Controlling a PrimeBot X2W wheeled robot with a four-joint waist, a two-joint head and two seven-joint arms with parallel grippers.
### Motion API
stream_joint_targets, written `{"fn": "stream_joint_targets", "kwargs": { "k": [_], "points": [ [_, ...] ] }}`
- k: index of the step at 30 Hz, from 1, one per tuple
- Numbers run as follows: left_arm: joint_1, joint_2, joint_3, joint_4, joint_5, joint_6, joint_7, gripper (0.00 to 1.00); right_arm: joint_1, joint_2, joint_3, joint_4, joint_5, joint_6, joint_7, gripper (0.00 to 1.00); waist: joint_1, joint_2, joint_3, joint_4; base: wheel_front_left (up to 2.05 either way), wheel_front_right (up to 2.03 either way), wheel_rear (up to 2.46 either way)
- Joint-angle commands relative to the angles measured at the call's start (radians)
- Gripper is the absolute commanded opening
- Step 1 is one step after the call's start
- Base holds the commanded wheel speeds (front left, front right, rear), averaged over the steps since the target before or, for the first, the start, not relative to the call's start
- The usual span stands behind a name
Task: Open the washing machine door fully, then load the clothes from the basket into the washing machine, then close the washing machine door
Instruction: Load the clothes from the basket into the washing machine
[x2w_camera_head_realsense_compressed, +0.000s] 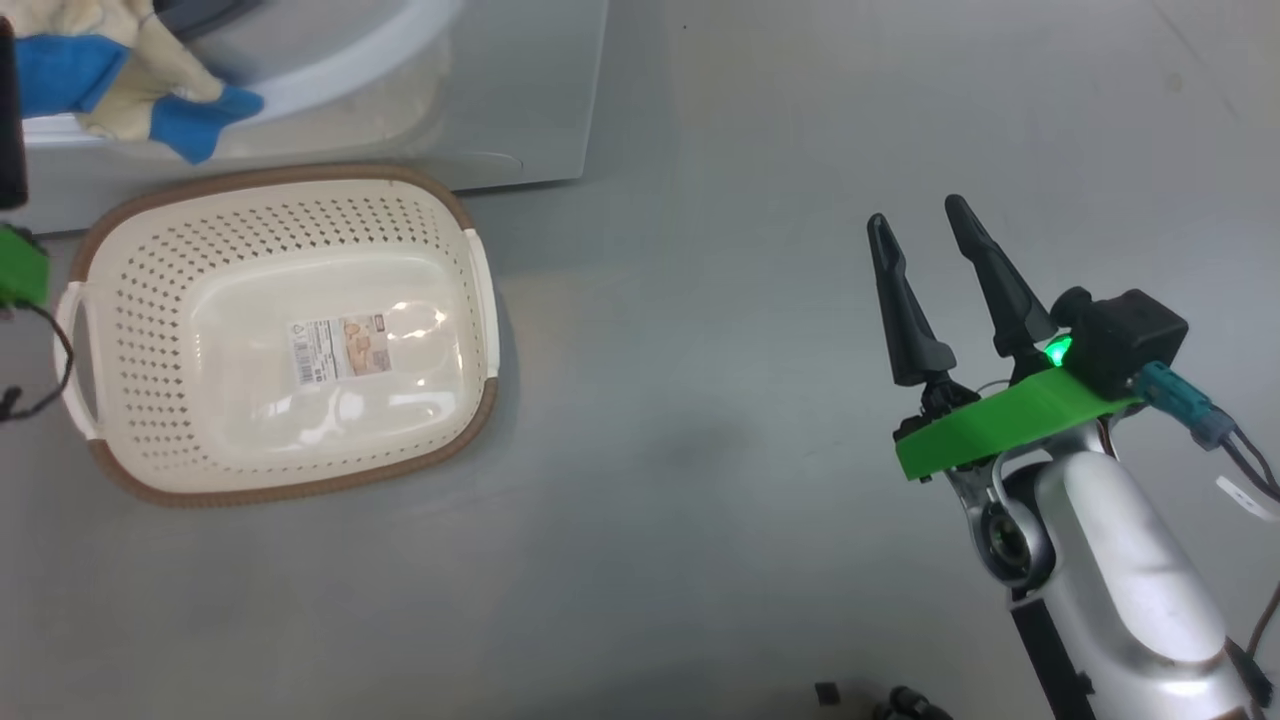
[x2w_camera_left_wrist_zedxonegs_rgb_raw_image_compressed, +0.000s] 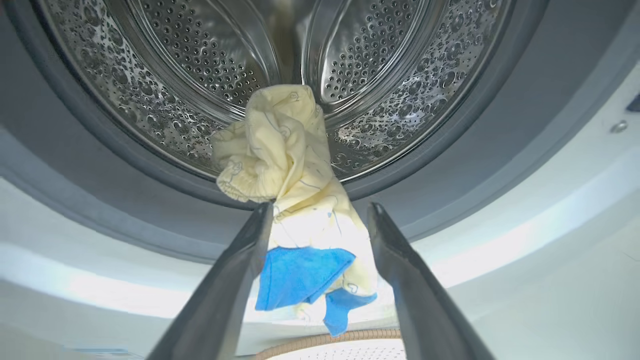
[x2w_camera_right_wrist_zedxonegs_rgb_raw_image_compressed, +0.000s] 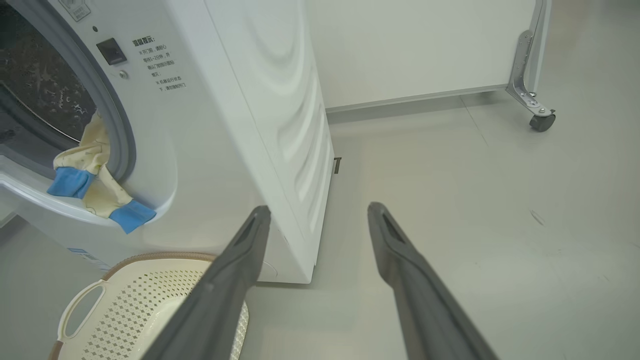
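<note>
The white washing machine stands with its opening uncovered; the door is out of view. The pale yellow and blue clothes are draped from the steel drum across the grey seal and hang over the front rim. My left gripper is open just before them, and the cloth shows in the gap between its fingers without being pinched. The cream basket sits on the floor below the opening, holding nothing but its sticker. My right gripper hovers open over bare floor, right of the basket.
The machine's side panel is close on the left of my right gripper. A white board on a caster stands behind. Grey floor spreads between the basket and my right arm. The clothes hang at the head view's top left.
</note>
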Motion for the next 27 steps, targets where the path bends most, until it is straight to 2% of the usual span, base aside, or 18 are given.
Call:
{"fn": "stream_joint_targets", "kwargs": {
  "k": [1,7,12,21,27],
  "points": [
    [0.022,0.045,0.074,-0.036,0.019,0.013,-0.011,1.0,0.03,-0.005,0.009,-0.024,-0.01,0.001,-0.007,1.0,0.0001,-0.0001,-0.016,0.015,0.0,0.0,0.0],
    [0.263,-0.001,0.266,-0.193,0.119,0.061,-0.011,1.0,0.046,-0.005,0.0,-0.02,-0.027,0.001,-0.007,1.0,0.0001,-0.0001,-0.044,0.035,0.0,0.0,0.0],
    [0.436,-0.069,0.388,-0.289,0.19,0.075,-0.011,1.0,0.057,-0.005,-0.007,-0.018,-0.036,0.001,-0.007,1.0,0.0001,-0.0001,-0.06,0.046,0.0,0.0,0.0],
    [0.607,-0.2,0.549,-0.363,0.316,0.059,-0.011,1.0,0.073,-0.005,-0.01,-0.01,-0.043,0.001,-0.007,1.0,0.0001,-0.0001,-0.091,0.052,0.0,0.0,0.0],
    [0.671,-0.281,0.622,-0.377,0.409,0.025,-0.011,1.0,0.075,-0.005,-0.006,-0.01,-0.042,0.001,-0.007,1.0,0.0001,-0.0001,-0.099,0.048,0.0,0.0,0.0]
  ]
}}
